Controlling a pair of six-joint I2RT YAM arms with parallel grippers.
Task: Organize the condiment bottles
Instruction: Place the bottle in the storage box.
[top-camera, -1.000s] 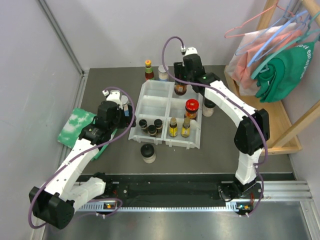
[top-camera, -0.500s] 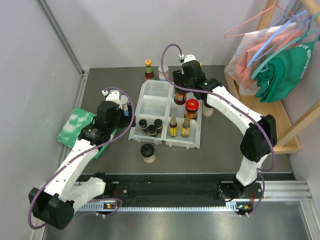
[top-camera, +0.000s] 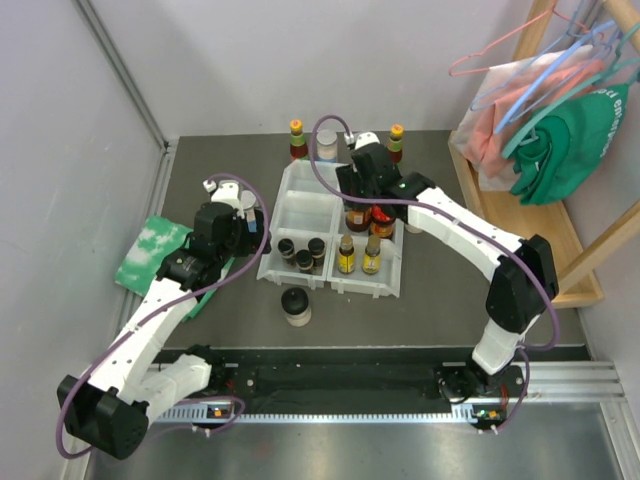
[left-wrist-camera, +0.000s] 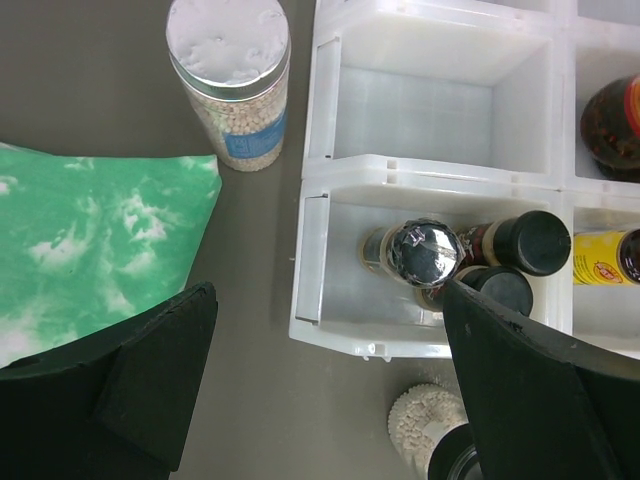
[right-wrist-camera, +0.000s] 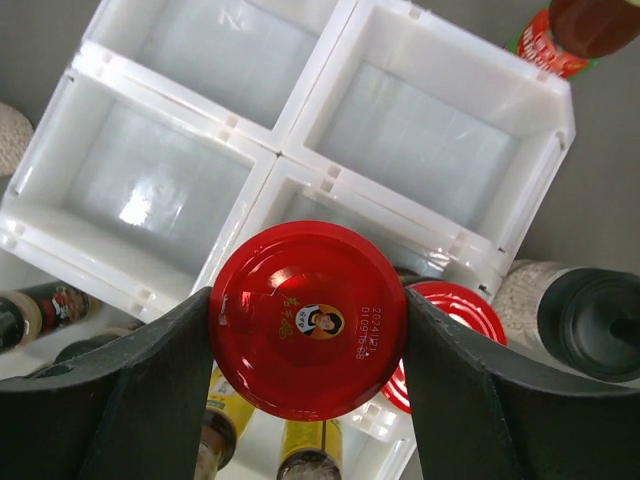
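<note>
Tray (right-wrist-camera: 272, 150) bkgd: red-lidded jar (right-wrist-camera: 308, 318) upright

Soft, even overhead light, faint shadows, with glare on a silver-capped bottle (left-wrist-camera: 423, 250)

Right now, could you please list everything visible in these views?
tray: one, white, centre
spice jars: three, dark, near-left compartment
sauce bottles: two, yellow-labelled, near-right compartment
red-lidded jars: two; one held, one beside it
black-capped jars: two; before and right of tray
pale-lidded jars: two, clear; left of and behind tray
yellow-green-capped bottles: two, dark, behind tray
cloth: one, green-white, left
clothes on hangers: pink, green, far right
left gripper: open, empty
right gripper: shut on a red-lidded jar
</note>
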